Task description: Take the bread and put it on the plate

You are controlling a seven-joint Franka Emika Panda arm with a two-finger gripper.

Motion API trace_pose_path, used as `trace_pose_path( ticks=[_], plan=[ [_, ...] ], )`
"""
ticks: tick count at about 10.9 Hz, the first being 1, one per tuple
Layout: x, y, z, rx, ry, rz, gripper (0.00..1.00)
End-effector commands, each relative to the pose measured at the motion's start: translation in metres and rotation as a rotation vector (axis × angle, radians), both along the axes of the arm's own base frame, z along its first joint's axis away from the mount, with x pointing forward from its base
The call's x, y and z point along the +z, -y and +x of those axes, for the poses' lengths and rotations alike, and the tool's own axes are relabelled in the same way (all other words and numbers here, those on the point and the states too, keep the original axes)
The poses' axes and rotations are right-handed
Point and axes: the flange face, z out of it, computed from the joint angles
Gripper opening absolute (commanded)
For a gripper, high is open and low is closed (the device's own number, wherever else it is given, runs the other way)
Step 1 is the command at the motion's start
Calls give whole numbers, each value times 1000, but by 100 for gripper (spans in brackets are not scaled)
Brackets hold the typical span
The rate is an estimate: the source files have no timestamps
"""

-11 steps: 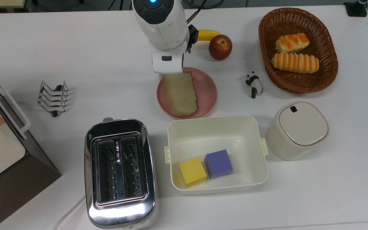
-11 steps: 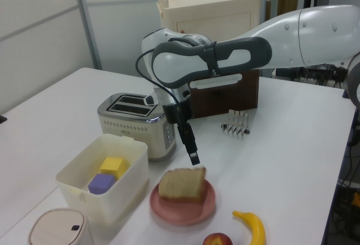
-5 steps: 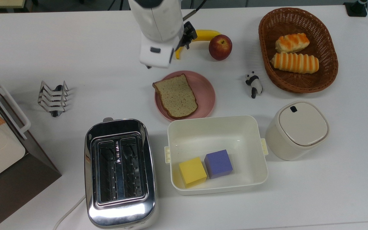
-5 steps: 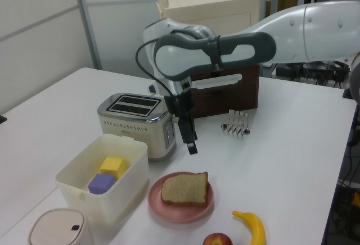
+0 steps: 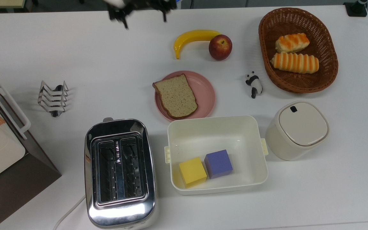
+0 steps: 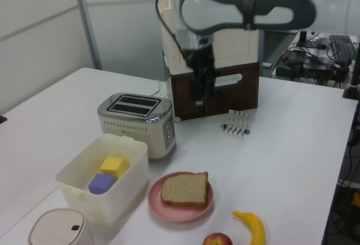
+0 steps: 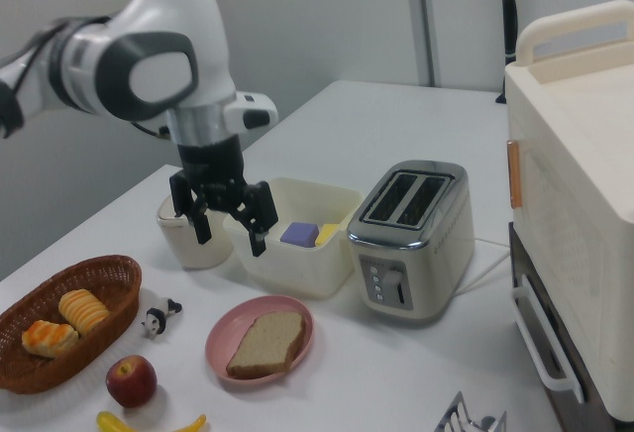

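The bread (image 5: 176, 95), a brown slice with a dark crust, lies flat on the round pink plate (image 5: 205, 92); its corner juts a little over the rim on the top view's left. The left view shows the bread (image 6: 184, 189) on the plate (image 6: 179, 215) near the table's front, and the right view shows the bread (image 7: 265, 343) on the plate (image 7: 226, 336) too. My gripper (image 7: 230, 236) hangs high above the table, open and holding nothing, well clear of the slice. In the top view the gripper (image 5: 145, 19) sits at the upper edge, and in the left view the gripper (image 6: 201, 101) is in front of the brown cabinet.
A chrome toaster (image 5: 120, 172) and a white tub (image 5: 214, 118) holding a yellow and a purple cube stand near the plate. A lidded canister (image 5: 299, 129), panda figure (image 5: 253, 84), apple (image 5: 220, 47), banana (image 5: 193, 36), roll basket (image 5: 266, 41) and toast rack (image 5: 53, 97) surround it.
The bread went from leaning under the gripper to lying flat on the plate, released. The gripper rose and pulled away toward the top view's upper left.
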Motion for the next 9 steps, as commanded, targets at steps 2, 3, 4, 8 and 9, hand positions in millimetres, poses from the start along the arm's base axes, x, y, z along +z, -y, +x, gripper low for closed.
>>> trace_pose_path(
  ticks=[2, 3, 4, 8, 9],
  plan=[
    [45, 40, -33, -222, 77, -82, 100],
    [48, 42, -36, -230, 81, -83, 100],
    [48, 42, -37, -235, 78, -93, 100],
    [50, 41, -29, -238, 133, -79, 100],
    [49, 40, -29, -237, 132, -78, 100]
  ],
)
